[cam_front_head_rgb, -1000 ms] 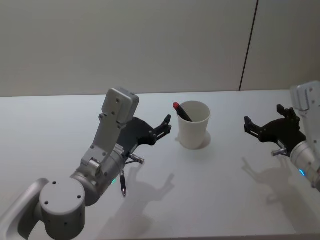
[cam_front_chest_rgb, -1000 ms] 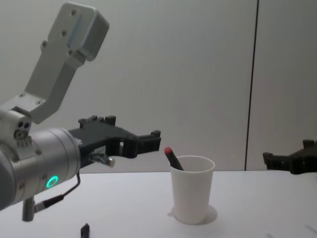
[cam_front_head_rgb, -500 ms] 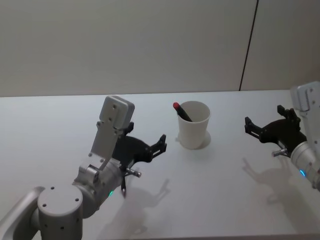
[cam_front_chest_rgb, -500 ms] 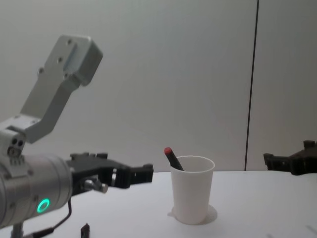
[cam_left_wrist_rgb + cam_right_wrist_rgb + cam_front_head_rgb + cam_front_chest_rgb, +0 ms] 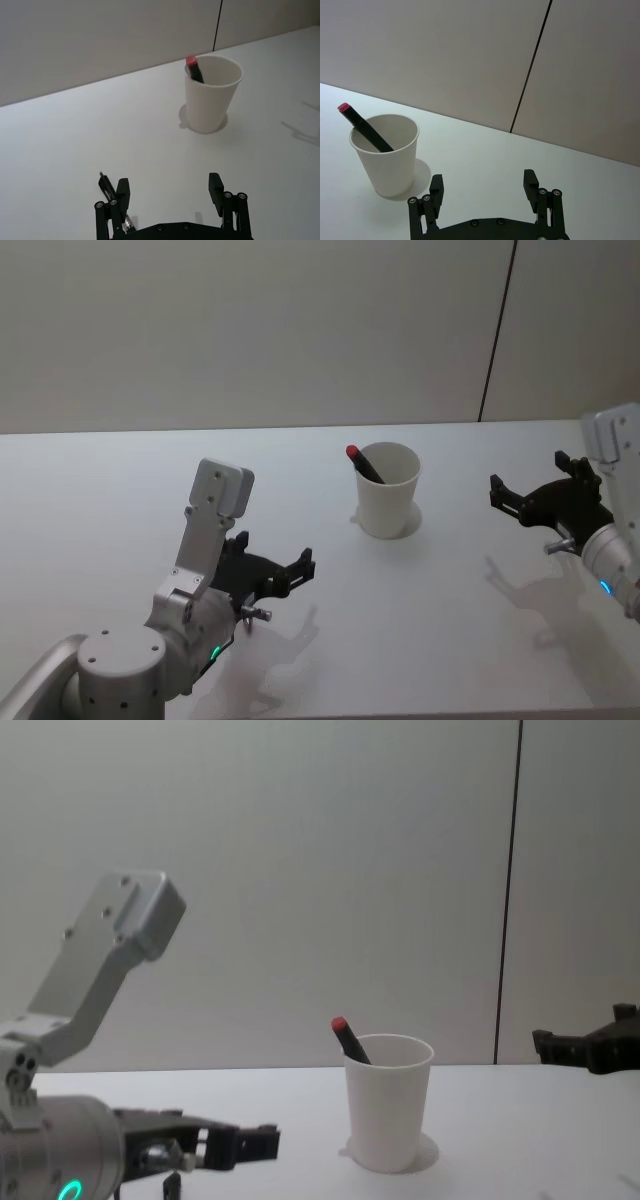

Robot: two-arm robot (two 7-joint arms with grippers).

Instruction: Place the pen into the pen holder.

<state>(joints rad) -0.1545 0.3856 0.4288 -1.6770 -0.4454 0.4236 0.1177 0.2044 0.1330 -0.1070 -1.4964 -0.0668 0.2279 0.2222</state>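
The pen (image 5: pixel 365 464), a slim black stick with a red tip, stands tilted inside the pen holder (image 5: pixel 388 502), a white paper cup at the table's middle. Its red end pokes above the rim toward my left. The pen (image 5: pixel 195 69) in the cup (image 5: pixel 210 100) shows again in the left wrist view, and the pen (image 5: pixel 365 127) in the cup (image 5: pixel 387 165) in the right wrist view. My left gripper (image 5: pixel 285 562) hangs open and empty low over the table, well back from the cup on the near left. My right gripper (image 5: pixel 528 475) hovers open and empty to the cup's right.
A second pen, black with a silvery end, lies on the white table (image 5: pixel 440 590) beside my left gripper's fingers (image 5: pixel 122 187). A plain wall with a dark vertical seam (image 5: pixel 498 330) stands behind the table.
My left arm has drawn back from the cup toward the near left and sunk lower, its gripper staying open. The pen, the cup and my right arm have not moved.
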